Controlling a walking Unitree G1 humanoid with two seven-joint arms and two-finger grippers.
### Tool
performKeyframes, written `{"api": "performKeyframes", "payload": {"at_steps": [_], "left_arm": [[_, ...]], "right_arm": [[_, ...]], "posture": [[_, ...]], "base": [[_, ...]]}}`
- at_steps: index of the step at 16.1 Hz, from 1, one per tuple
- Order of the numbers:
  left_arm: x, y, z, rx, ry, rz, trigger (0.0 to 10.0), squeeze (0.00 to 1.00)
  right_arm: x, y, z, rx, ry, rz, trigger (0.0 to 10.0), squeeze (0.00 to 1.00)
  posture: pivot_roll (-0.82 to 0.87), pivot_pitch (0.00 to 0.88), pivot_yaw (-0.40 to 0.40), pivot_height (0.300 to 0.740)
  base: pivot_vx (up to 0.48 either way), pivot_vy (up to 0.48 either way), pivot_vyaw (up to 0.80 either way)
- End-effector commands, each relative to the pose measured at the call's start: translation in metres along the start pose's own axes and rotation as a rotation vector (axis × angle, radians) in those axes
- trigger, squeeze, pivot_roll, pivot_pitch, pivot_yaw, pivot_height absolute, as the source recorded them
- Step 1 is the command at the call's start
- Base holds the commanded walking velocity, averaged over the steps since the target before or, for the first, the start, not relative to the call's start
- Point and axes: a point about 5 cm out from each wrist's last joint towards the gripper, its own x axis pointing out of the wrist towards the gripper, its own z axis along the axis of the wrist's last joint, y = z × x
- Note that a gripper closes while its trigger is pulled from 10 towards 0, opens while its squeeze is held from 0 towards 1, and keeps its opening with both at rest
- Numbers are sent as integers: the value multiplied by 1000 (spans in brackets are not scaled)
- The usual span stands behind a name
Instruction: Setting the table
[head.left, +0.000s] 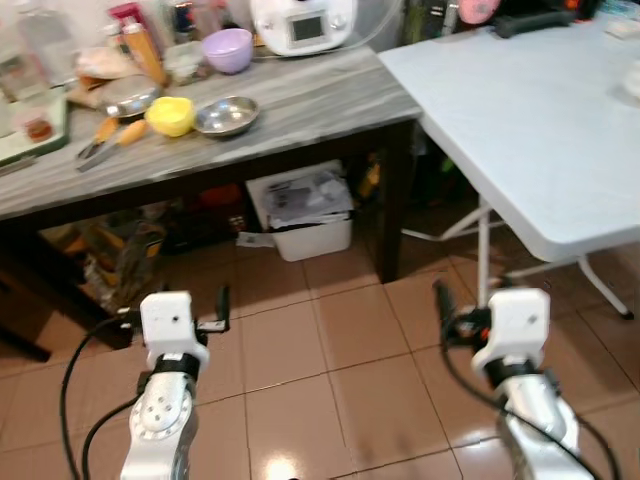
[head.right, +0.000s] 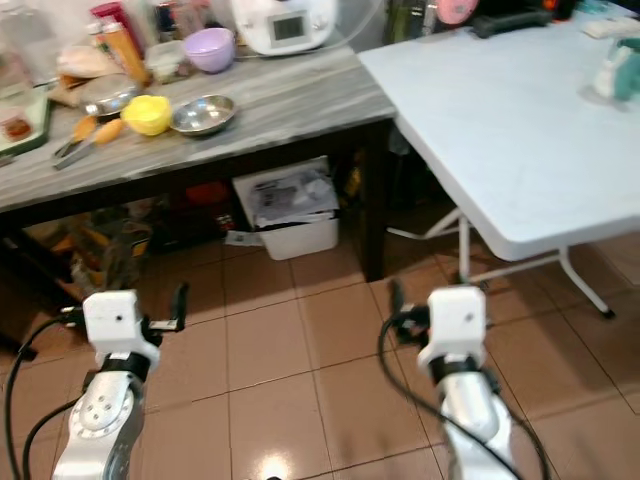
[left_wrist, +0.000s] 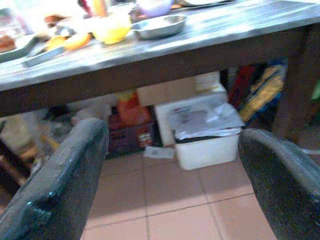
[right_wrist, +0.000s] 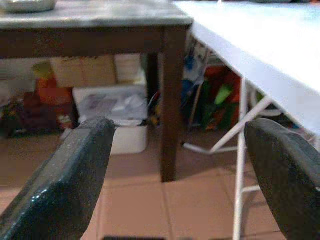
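— Bowls first! Where are they?
— On the dark wood table (head.left: 300, 105), far and to the left. A yellow bowl (head.left: 170, 115) sits just left of a shiny metal bowl (head.left: 227, 116). A purple bowl (head.left: 228, 49) is farther back, near a white machine (head.left: 303, 22).
— What else is up there?
— Tongs with orange handles (head.left: 108, 137), left of the yellow bowl, and some bottles and packets I can't make out.
— And the white table (head.left: 520, 120)?
— It stands on the right, its corner right beside the wood table.
— Where are the robot's hands?
— Both are low, over the brown floor tiles (head.left: 330, 340). The left gripper (left_wrist: 170, 175) has its two black fingers wide apart, holding nothing. The right gripper (right_wrist: 180, 175) is the same, fingers wide apart and empty.
— What's under the wood table?
— A white bin (head.left: 303, 210) with papers on top, plus boxes and bags.
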Motion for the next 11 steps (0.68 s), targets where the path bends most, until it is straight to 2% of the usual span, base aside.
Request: {"api": "performKeyframes", "payload": {"at_steps": [1,4,6,8,11], "left_arm": [[-3,5,-7,10,32,16,10000,0],[0,4,-10,15,37,-6,10000,0],[0,9,-11,26,42,2,10000,0],[-7,14,-12,24,47,28,10000,0],[-16,12,-19,-2,66,72,10000,0]], "right_arm": [[-1,5,3,1,-21,30,10000,0],[-8,-4,-12,-23,36,25,10000,0],[-2,-1,-12,-17,31,43,10000,0],[8,7,-5,-8,1,89,10000,0],[18,15,-12,44,27,125,10000,0]], "posture": [[-262,132,155,740],[-261,131,144,740],[-249,124,139,740],[-213,98,118,740],[-152,89,82,740]], "base": [[0,0,0],[0,0,0],[0,0,0],[0,0,0],[0,0,0]]}}
